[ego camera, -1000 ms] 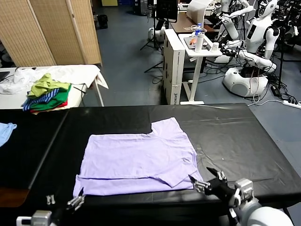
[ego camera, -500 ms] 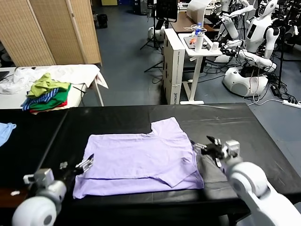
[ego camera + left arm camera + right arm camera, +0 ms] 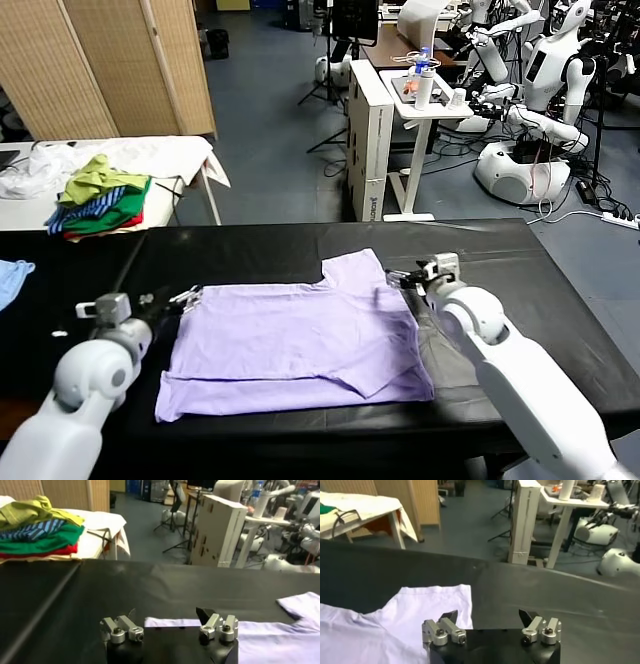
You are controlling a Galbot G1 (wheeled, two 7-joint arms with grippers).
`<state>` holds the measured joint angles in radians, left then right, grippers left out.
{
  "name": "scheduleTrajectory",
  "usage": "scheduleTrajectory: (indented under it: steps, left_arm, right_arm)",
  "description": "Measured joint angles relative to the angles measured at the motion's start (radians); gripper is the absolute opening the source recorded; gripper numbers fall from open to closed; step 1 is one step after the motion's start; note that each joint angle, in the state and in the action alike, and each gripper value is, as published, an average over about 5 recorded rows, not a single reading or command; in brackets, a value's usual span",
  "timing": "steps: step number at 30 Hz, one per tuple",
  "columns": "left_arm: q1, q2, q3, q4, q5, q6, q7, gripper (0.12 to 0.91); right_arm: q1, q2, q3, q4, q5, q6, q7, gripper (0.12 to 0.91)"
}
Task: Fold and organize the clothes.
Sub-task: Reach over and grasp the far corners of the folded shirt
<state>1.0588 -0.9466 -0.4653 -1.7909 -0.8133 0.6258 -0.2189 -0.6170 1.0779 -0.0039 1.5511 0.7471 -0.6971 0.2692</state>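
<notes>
On your black table (image 3: 520,300) the thin lavender short-sleeved T-shirt (image 3: 290,345) lies lengthwise between both wide-open grippers, left gripper (image 3: 185,296) and right gripper (image 3: 403,279), each at a far corner.

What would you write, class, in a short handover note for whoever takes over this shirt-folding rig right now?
Left hand: open, empty, at the far left corner of the lavender T-shirt.
Right hand: open, empty, at the far right edge, beside the sleeve.
T-shirt: flat on the black table, near edge already turned over in a narrow fold.
Done: one fold along the near edge.
Left: grasp the far corners, finish folding, tidy it away.
</notes>
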Motion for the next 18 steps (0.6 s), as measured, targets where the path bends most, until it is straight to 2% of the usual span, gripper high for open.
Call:
scheduleTrajectory:
  steps: [6, 18]
  left_arm:
    - [-0.058, -0.004, 0.047, 0.076, 0.005, 0.005, 0.005, 0.907]
    - [-0.106, -0.027, 0.062, 0.173, 0.015, 0.002, 0.012, 0.907]
  right_arm:
    - [0.016, 0.031, -0.011, -0.048, -0.014, -0.001, -0.002, 0.907]
    - [0.034, 0.066, -0.019, -0.109, -0.031, 0.002, -0.008, 0.907]
